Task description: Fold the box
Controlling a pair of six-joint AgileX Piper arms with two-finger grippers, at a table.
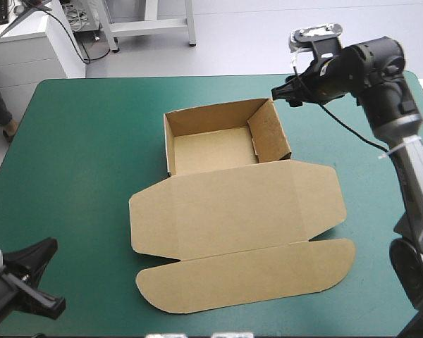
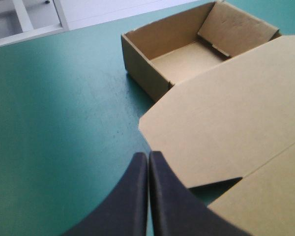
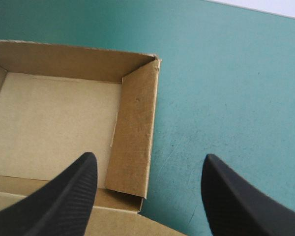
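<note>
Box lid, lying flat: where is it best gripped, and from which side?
Likely the rounded flap at its near edge: the free end, farthest from the tray. Come in low from the near side of the table, one finger sliding under, since it lies flat. The left gripper, shut, is nearest.

The table (image 1: 70, 141) wore a teal-green cover. Beyond its far edge lay pale grey floor (image 1: 240, 42); a white cabinet (image 1: 28, 49) stood off its far-left corner, and a white stand (image 1: 151, 24) stood farther back.

Table (image 1: 38, 90) rounded at its far corners, spread with a smooth, matte teal-green cover (image 1: 77, 176); fine scratches and small dark specks toward the table's middle.
</note>
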